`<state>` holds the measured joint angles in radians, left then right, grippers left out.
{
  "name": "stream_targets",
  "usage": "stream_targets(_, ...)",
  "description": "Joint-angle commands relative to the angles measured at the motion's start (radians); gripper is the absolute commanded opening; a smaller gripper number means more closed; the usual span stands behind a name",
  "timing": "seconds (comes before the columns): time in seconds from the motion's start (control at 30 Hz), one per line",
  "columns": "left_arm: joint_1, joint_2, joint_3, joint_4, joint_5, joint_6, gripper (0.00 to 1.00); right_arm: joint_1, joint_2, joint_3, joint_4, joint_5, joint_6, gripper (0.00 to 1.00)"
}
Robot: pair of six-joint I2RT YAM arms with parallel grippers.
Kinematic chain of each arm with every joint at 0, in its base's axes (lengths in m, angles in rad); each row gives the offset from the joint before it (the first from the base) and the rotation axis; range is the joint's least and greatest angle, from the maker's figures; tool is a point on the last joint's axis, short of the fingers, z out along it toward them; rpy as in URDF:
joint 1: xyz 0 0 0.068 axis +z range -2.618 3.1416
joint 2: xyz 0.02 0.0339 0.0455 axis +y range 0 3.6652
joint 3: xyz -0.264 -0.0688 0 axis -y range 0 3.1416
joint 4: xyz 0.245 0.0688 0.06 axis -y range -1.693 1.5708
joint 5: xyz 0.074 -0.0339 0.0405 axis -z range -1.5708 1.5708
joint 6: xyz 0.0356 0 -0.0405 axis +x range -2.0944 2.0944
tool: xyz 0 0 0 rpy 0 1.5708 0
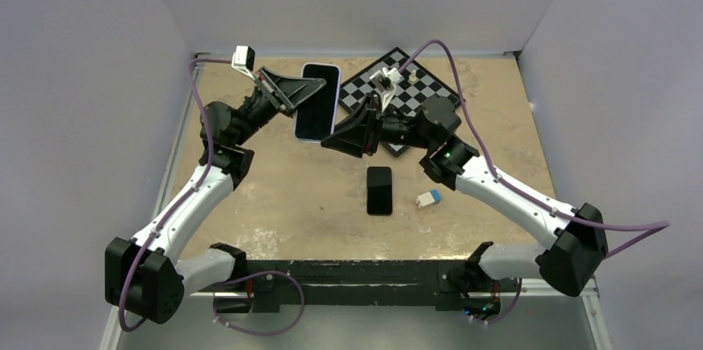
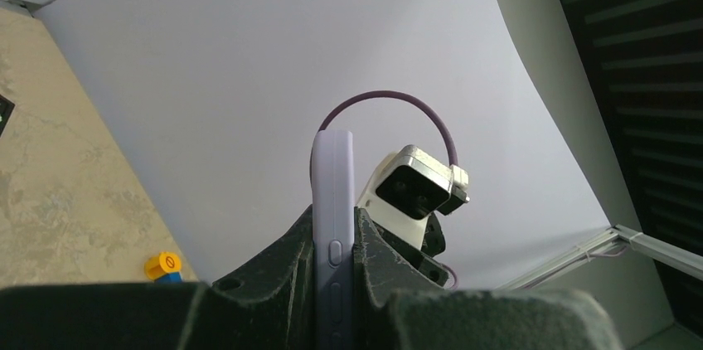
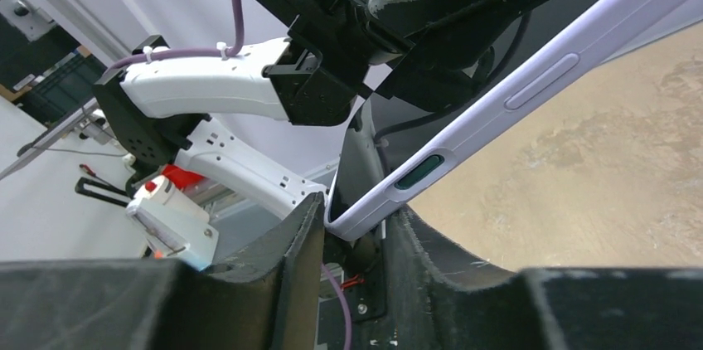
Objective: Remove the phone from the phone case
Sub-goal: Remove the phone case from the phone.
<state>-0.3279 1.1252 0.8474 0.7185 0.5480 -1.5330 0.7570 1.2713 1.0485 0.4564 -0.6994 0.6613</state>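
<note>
Holding the phone case (image 2: 332, 192) clear of the table (image 1: 273, 201), the left gripper (image 1: 290, 94) is clamped on one of its long sides. In the left wrist view the lilac case stands edge-on and is squeezed between the two dark fingers (image 2: 282, 271), with its side buttons between them. From the top camera the case hangs over the far middle of the table, tilted, with its dark glossy face turned upward. That face, framed by the lilac rim, looks like the phone (image 1: 316, 109) seated in the case, though the views do not settle this.

The right gripper (image 1: 338, 138) reaches in from the other side and meets the case at its near corner. In the right wrist view that corner sits between the two jaws, one finger (image 3: 303, 238) close against its back and the other close against its front. Whether they already pinch it cannot be told. The case's long edge, with a button and a dark slot, runs up and away from the jaws.

A black phone (image 1: 380, 190) lies flat on the table near the middle, apart from both arms. Just to its right is a small white and blue block (image 1: 428, 198). A chessboard (image 1: 423, 85) with a few pieces lies at the far side, behind the right arm.
</note>
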Motion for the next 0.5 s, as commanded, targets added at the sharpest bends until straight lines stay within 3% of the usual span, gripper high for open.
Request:
stream_targets(0.0, 0.004, -0.029, 0.059, 0.071, -0.008, -0.023, 0.00, -0.003, -0.006, 0.038, 0.039, -0.001, -0.021, 0.27)
stream_targets(0.2, 0.004, -0.005, 0.048, 0.112, -0.002, -0.179, 0.00, -0.003, -0.022, 0.002, 0.059, 0.012, -0.210, 0.00)
stream_targets(0.47, -0.004, -0.019, 0.032, 0.052, 0.015, -0.284, 0.00, -0.001, -0.015, 0.035, 0.020, 0.069, -0.537, 0.00)
